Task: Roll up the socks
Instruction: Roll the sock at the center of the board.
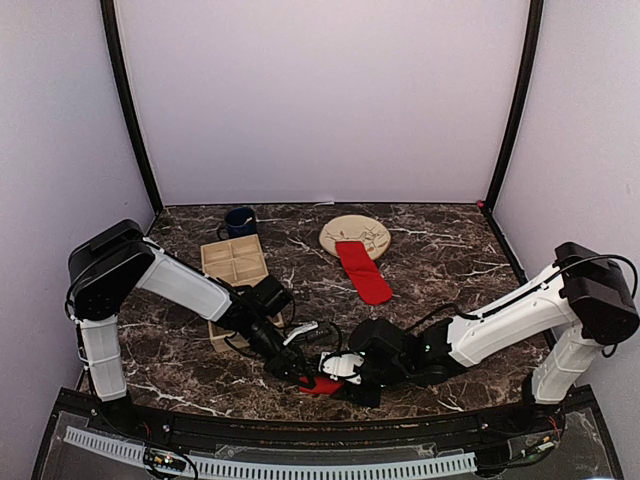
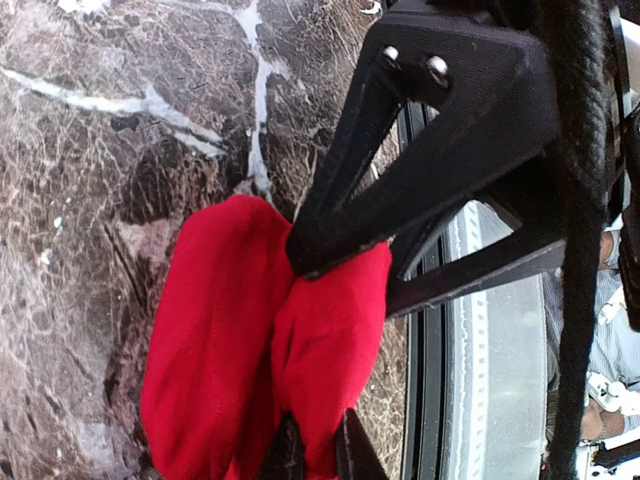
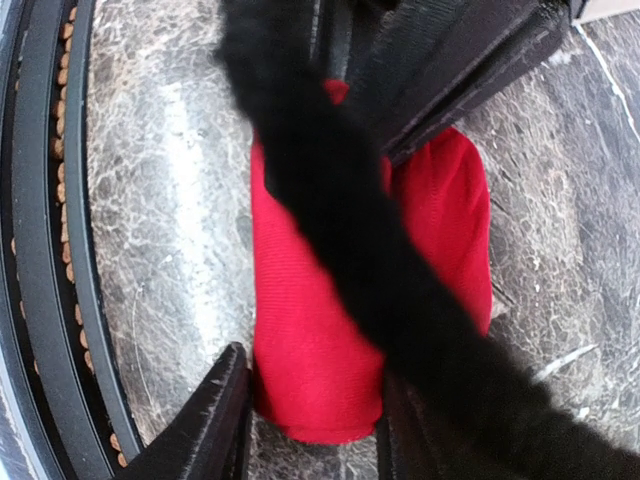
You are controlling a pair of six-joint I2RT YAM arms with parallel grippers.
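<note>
Straddling the bunched red sock (image 3: 320, 330) lengthwise, my right pincer (image 3: 315, 400) stood open, the sock running straight ahead to where my left pincer (image 2: 318, 445) clamped its far end.

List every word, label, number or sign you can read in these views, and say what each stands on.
No readable text in any view.
near sock: plain red fabric, no lettering shows.
far sock: any markings are too small to make out.
plate: thin line pattern only, no words.
mug and tray: no label visible.
</note>
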